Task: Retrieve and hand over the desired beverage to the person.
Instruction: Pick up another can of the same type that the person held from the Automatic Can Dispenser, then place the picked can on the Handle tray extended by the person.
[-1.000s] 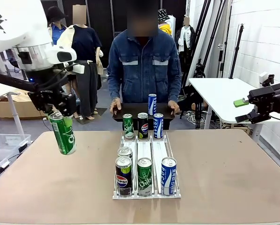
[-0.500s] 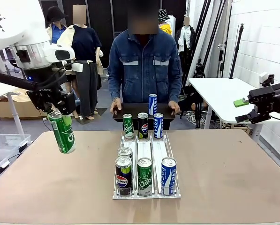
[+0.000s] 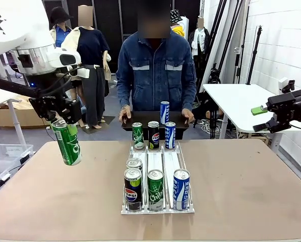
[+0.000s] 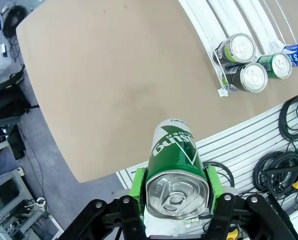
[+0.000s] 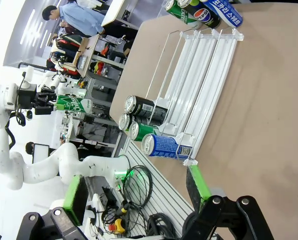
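A green can [image 3: 67, 143] hangs tilted above the table's left side, with my left gripper [image 3: 63, 125] shut on its upper end. In the left wrist view the green can [image 4: 172, 150] sits between the green pads, my left gripper [image 4: 174, 189] closed around it. My right gripper [image 3: 263, 118] stands open at the far right, off the table; in its own view my right gripper [image 5: 136, 192] has nothing between its fingers. The person [image 3: 154, 70] stands at the far edge, both hands on a dark tray [image 3: 140, 120] that carries a blue can [image 3: 164, 112].
A white rack [image 3: 163, 161] at the table's middle holds several cans: green, Pepsi and blue in the far row, the same at the near end. A white side table [image 3: 236, 101] stands at right. A clear bin [image 3: 4, 156] sits left of the table.
The left arm has held still with the green can still in its grip. The right arm and the person have not moved.
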Controlling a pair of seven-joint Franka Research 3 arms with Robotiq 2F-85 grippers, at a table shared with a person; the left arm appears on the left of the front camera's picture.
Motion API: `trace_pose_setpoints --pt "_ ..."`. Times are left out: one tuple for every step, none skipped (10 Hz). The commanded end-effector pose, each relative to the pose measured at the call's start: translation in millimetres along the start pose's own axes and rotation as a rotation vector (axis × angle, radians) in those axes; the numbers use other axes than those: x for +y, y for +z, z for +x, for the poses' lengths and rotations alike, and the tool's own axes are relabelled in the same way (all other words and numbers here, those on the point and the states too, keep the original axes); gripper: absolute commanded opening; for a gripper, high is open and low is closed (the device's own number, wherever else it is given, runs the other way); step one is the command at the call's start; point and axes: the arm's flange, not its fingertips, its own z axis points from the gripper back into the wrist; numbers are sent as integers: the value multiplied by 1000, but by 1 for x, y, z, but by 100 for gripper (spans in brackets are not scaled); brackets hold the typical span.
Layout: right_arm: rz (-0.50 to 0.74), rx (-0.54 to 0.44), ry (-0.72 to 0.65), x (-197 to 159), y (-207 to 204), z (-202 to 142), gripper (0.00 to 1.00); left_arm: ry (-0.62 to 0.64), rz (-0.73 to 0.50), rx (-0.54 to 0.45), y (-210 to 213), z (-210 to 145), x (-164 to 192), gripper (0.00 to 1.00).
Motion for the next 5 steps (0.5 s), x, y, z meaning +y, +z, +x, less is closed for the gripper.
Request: trace_pose_setpoints --pt "4 0 1 0 0 0 100 7 -1 -8 3 -2 1 0" --pt "4 0 1 0 0 0 100 7 -1 -8 3 -2 1 0" --pt "4 0 1 0 0 0 100 7 -1 -8 3 -2 1 0" --pt "4 0 1 0 0 0 100 7 -1 -8 3 -2 1 0" --pt "4 0 1 0 0 0 100 7 -1 -8 3 -2 1 0"
